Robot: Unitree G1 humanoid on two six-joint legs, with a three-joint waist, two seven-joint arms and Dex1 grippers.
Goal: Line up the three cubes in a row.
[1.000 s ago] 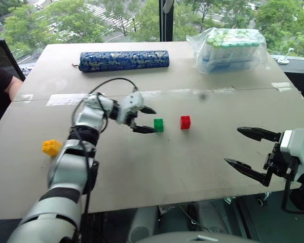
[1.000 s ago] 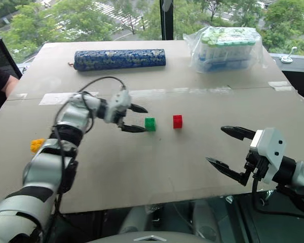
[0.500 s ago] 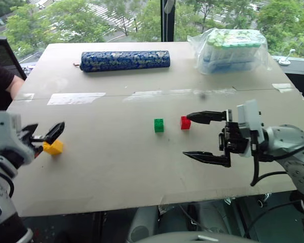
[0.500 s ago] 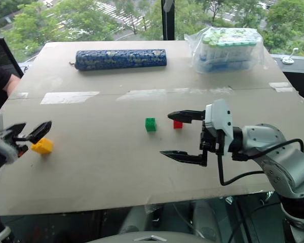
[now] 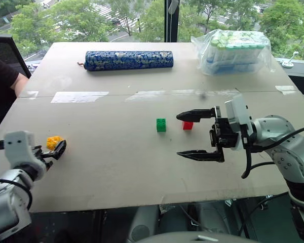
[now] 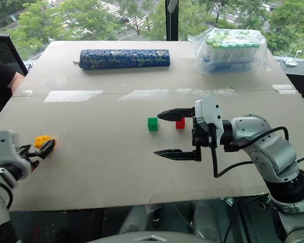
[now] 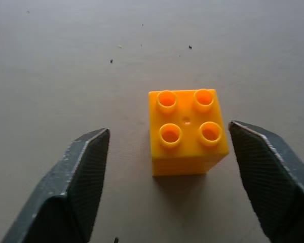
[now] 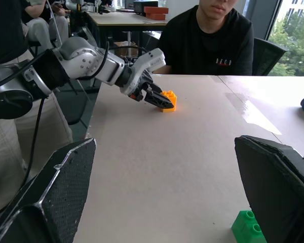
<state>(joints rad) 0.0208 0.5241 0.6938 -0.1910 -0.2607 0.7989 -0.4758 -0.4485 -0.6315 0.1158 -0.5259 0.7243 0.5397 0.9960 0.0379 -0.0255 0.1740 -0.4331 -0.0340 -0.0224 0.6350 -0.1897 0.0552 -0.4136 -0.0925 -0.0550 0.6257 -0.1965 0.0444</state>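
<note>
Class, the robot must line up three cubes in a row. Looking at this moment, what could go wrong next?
1. The left gripper straddles the yellow cube off-centre, one finger much nearer; closing may twist or push it.
2. The right gripper hangs wide open well above the table; if it comes down carelessly at the red cube, a finger could knock the cube out of line with the green cube.

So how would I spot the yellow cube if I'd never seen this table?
Start at the big grey table and go to its left edge, far from the green cube and red cube in the middle. The yellow cube sits alone between the left hand's black fingers.
</note>
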